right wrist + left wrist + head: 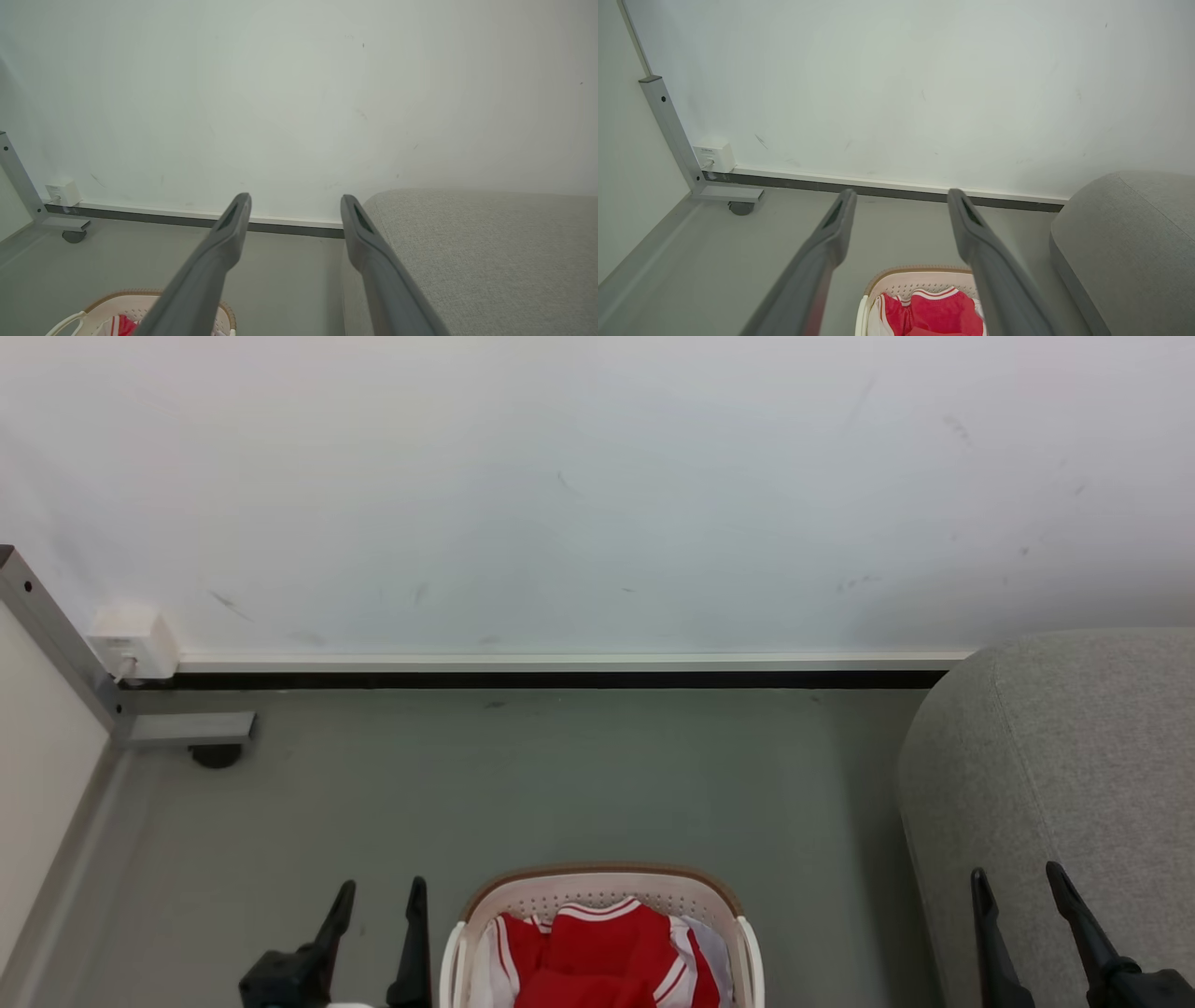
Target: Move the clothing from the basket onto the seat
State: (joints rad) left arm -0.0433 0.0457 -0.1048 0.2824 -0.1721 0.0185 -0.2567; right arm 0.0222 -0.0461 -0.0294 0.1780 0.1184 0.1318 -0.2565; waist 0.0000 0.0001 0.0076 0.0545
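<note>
Red clothing (pixel 597 952) with white striped trim lies bunched inside the cream basket (pixel 605 889) at the bottom centre of the head view; the numerals are hidden. The clothing (pixel 934 315) and basket (pixel 920 279) also show low in the left wrist view. The light grey seat (pixel 1064 775) stands to the basket's right. My left gripper (pixel 378 894) hangs open just left of the basket, nothing between its fingers. My right gripper (pixel 1018 881) is open in front of the seat. In the right wrist view the seat (pixel 481 252) spreads at the right and the basket (pixel 107 305) sits at the lower left.
A pale wall with a dark baseboard (pixel 560 679) closes the far side. A grey metal frame leg on a castor (pixel 213 754) and a white wall box (pixel 135 639) sit at the left. Grey floor (pixel 560 784) lies between basket and wall.
</note>
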